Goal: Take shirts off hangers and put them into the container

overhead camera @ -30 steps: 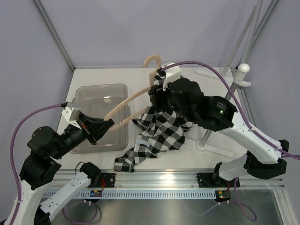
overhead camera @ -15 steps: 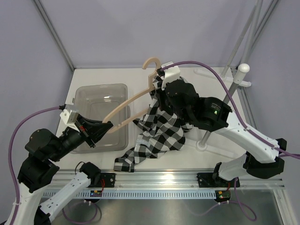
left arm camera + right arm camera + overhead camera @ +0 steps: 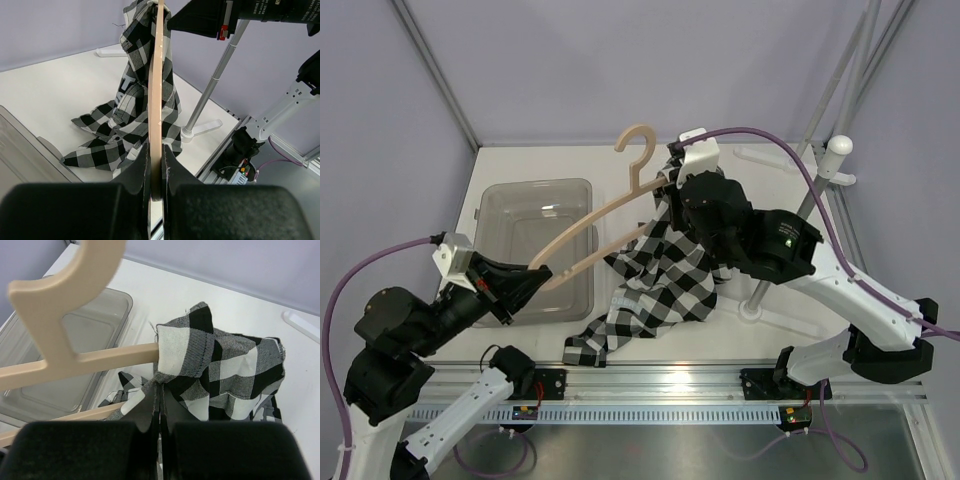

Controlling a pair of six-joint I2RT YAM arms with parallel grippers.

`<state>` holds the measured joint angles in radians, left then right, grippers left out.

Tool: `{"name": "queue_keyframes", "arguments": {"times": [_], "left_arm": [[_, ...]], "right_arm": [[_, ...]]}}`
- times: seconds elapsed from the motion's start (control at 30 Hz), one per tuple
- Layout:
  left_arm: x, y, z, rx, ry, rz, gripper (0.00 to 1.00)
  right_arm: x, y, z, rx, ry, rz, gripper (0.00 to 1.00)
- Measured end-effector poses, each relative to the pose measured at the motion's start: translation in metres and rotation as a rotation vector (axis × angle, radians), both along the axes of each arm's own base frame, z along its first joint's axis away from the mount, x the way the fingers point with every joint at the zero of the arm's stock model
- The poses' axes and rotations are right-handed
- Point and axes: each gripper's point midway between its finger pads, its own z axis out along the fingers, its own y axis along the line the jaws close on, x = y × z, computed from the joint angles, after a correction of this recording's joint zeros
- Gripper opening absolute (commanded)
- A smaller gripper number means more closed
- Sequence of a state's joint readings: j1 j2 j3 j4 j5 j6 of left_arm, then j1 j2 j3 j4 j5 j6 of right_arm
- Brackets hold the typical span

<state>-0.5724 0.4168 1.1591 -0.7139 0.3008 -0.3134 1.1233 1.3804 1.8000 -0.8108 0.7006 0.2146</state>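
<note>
Left arm (image 3: 405, 320), right arm (image 3: 850, 290): white link shells, black rounded joint housings. Purple cable (image 3: 750, 130) running to each wrist (both the same shade). White camera block (image 3: 455, 258) per wrist. Green light (image 3: 787, 238) on the right arm's housing. Left gripper (image 3: 156, 152), right gripper (image 3: 160, 392): matte black. Red wire ends (image 3: 807, 410) at the bases.

Left pincer (image 3: 156, 172) and right pincer (image 3: 160, 402) both clamped tight.

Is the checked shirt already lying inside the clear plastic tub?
No, the checked shirt drapes from the hanger down onto the white table beside the tub, with none of it inside.
</note>
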Motion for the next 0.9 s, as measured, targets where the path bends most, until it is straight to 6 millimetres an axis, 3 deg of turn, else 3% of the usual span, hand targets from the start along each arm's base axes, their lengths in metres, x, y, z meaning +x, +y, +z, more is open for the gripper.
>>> {"name": "queue_keyframes", "arguments": {"times": [0.23, 0.5, 0.67, 0.9], "left_arm": [[-0.023, 0.017, 0.012, -0.011, -0.031, 0.012, 0.00], [-0.054, 0.042, 0.045, -0.038, -0.111, 0.031, 0.00], [-0.051, 0.040, 0.044, -0.032, -0.106, 0.031, 0.00], [-0.034, 0.029, 0.035, 0.000, -0.057, 0.029, 0.00]], "right_arm": [[0.005, -0.024, 0.009, -0.023, -0.051, -0.093, 0.00], [-0.001, -0.043, -0.021, -0.080, -0.029, -0.113, 0.00], [-0.001, -0.037, -0.054, -0.147, 0.014, -0.105, 0.00], [0.002, -0.044, -0.083, -0.225, 0.033, -0.143, 0.00]]}}
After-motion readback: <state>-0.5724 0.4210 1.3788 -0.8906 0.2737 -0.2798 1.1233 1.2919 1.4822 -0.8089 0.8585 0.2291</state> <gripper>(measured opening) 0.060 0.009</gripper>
